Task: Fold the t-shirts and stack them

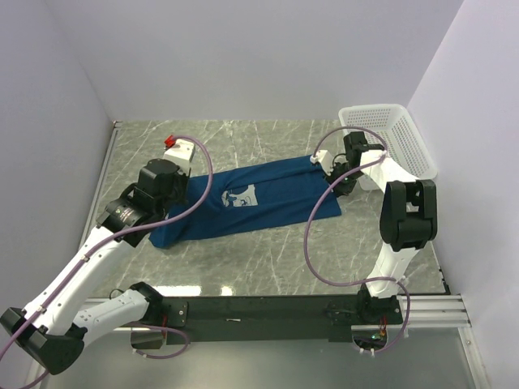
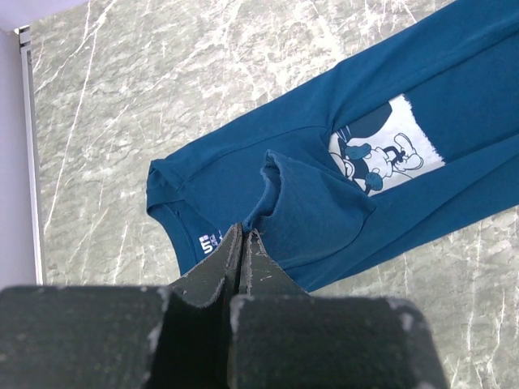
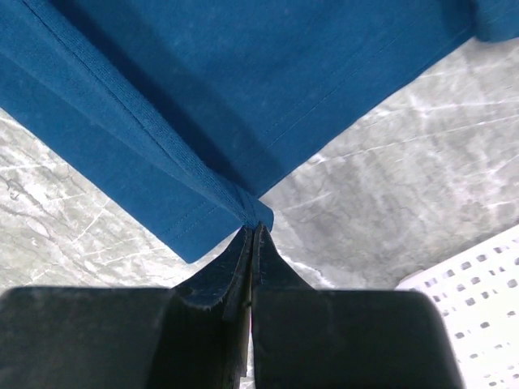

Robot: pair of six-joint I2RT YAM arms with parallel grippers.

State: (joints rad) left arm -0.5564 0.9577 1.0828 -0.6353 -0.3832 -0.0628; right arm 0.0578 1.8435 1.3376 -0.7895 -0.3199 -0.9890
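On the grey marble tabletop I see the dark blue t-shirt stretched between the left gripper, pinching a fold by the collar, and the right gripper, pinching a hem corner just beside the white basket.

So the dark blue t-shirt was stretched out across the middle of the grey marble-look table, folded in lengthwise into a long narrow strip running from near-left up to far-right. Its square white and pale-blue cartoon print faced up, with one short sleeve flopped in right beside it. The collar end sat at the left and the hem at the right.
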